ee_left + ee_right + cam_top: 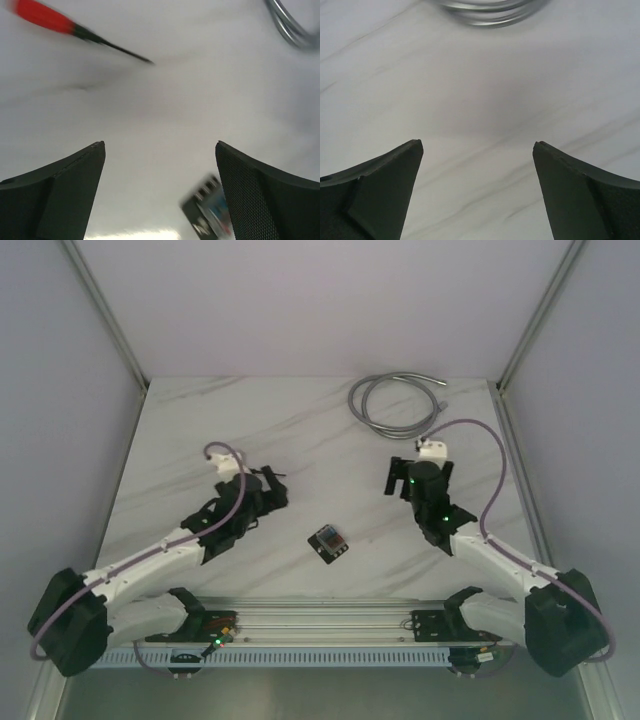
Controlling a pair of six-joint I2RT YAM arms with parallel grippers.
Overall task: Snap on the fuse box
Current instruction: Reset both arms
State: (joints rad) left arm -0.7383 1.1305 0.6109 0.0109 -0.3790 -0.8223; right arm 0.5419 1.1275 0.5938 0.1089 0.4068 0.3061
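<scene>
Hose and screwdriver lie apart from the fuse box, loose near the gaping left gripper and right gripper.

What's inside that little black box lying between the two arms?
The fuse box lies face up on the table. Small blue and red pieces sit in slots on its top. Anything deeper inside, or beneath it, is hidden by its black body.
</scene>
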